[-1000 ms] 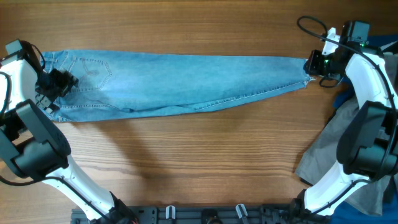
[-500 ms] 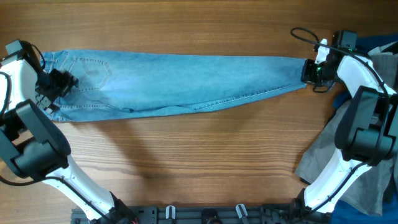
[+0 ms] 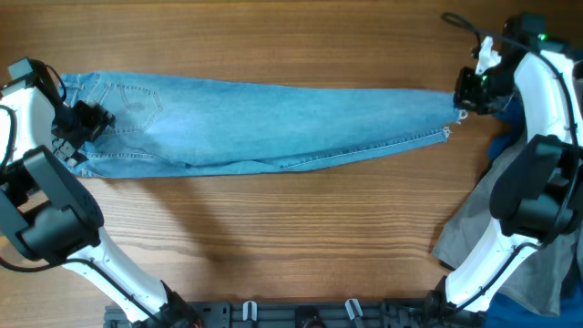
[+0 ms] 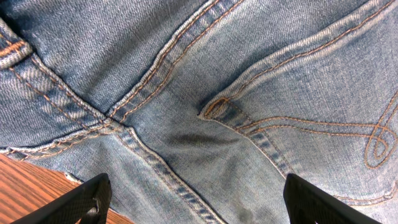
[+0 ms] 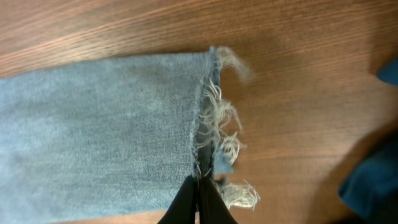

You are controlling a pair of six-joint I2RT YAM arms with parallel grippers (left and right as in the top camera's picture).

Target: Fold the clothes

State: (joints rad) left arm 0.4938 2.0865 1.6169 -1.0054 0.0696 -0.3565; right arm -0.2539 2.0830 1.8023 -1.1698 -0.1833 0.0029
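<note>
Jeans [image 3: 264,123]: flat on table [image 3: 273,246], across the far half, left to right; waist at left, hem [image 5: 205,124] at right. Left gripper [image 3: 88,122] over waist end. Right gripper [image 5: 199,183] at hem. Heap of other garments [image 3: 474,228] at right edge, nearer side.

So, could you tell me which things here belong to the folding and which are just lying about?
Job: light blue jeans; right gripper, shut on the frayed hem; left gripper, open above them.
Lying about: grey garment, dark blue garment, both untouched.
</note>
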